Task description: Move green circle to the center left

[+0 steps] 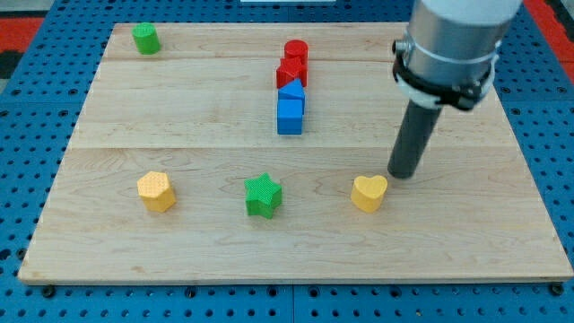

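The green circle block (145, 39) stands near the board's top left corner. My tip (403, 174) rests on the board at the right, just up and right of the yellow heart block (369, 193), far from the green circle. The rod rises from the tip to the arm's grey body at the view's top right.
A red circle block (296, 51) and a red star block (289, 72) touch at the top centre, with a blue block (292, 92) and a blue cube (290, 117) right below. A green star block (263, 196) and a yellow hexagon block (156, 191) lie lower left. The wooden board (466, 242) sits on blue pegboard.
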